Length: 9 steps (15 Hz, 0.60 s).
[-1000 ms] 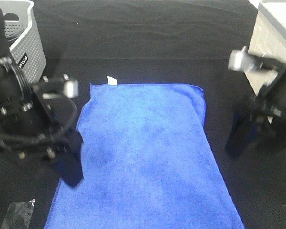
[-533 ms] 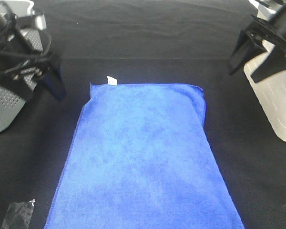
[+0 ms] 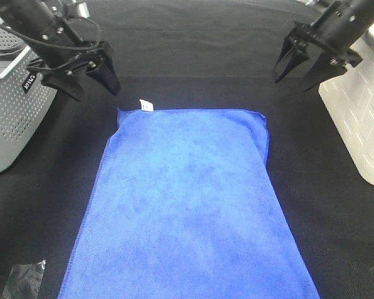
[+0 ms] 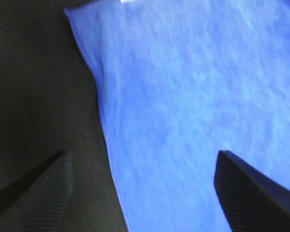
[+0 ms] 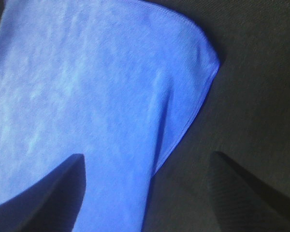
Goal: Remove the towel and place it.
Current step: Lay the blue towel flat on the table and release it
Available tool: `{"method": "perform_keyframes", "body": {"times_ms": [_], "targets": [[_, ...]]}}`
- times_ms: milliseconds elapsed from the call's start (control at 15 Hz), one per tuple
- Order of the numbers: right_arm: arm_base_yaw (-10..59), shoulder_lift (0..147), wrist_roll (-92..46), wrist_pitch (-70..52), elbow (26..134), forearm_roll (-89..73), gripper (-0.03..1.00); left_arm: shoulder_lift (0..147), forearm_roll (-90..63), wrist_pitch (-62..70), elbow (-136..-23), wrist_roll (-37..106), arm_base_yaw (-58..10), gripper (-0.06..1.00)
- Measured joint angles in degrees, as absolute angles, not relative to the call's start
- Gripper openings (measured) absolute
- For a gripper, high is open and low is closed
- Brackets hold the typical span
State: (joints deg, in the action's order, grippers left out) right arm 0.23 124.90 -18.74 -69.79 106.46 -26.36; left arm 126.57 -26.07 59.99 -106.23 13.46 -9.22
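Step in hand, as judged: lining up a two-arm pick of the large royal-blue rectangular microfibre towel (image 3: 187, 199) by its far corners.

The towel lies flat on the black-cloth-covered bench (image 3: 193, 56), midway between the left and right edges. It runs from mid-bench to the near edge and out of frame there. There's a small white tag (image 3: 146, 105) at its far-left corner.

Left gripper (image 3: 95, 92): jaws spread wide and empty. It hangs just beyond the far-left towel corner, beside the grey perforated plastic basket (image 3: 12, 118) at the bench's left edge.

Right gripper (image 3: 292, 83): jaws also spread and empty. It hangs beyond the far-right towel corner, near the white patterned plastic bin (image 3: 355, 131) at the right edge. Neither gripper touches the cloth.

Wrist views:
- The left gripper (image 4: 142, 162) straddles the left hem of the towel (image 4: 198, 96), one finger over black cloth and the other over blue.
- The right gripper (image 5: 146, 159) straddles the right hem of the towel (image 5: 87, 82) the same way. That corner looks rounded and slightly rolled.

To do it well:
- Bring both arms down together.
- Keep one finger outside the hem and one on the towel.
- Pinch close to each corner so the stitched edge is caught, not just the pile.
- Go low enough to get under the hem. Risk: the black bench cloth gets nipped too.
- The rolled right corner is likely a double layer, so bite deeper there.
- Keep both grips level so the towel lifts taut, not bunched.
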Motion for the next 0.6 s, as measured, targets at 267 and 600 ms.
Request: {"method": "perform_keyframes", "body": {"times_ms": [267,600], "targets": [[0.23,132.30,-18.74,-69.79,112.76,-26.30,0.71,134.82,-26.18,60.05,-114.82,13.46,-9.22,0.76],[-1.43,139.34,-18.74,-69.79,118.09,-26.53,0.71,142.61,-25.10,61.08,-123.07,13.46,-9.22,0.76]]}}
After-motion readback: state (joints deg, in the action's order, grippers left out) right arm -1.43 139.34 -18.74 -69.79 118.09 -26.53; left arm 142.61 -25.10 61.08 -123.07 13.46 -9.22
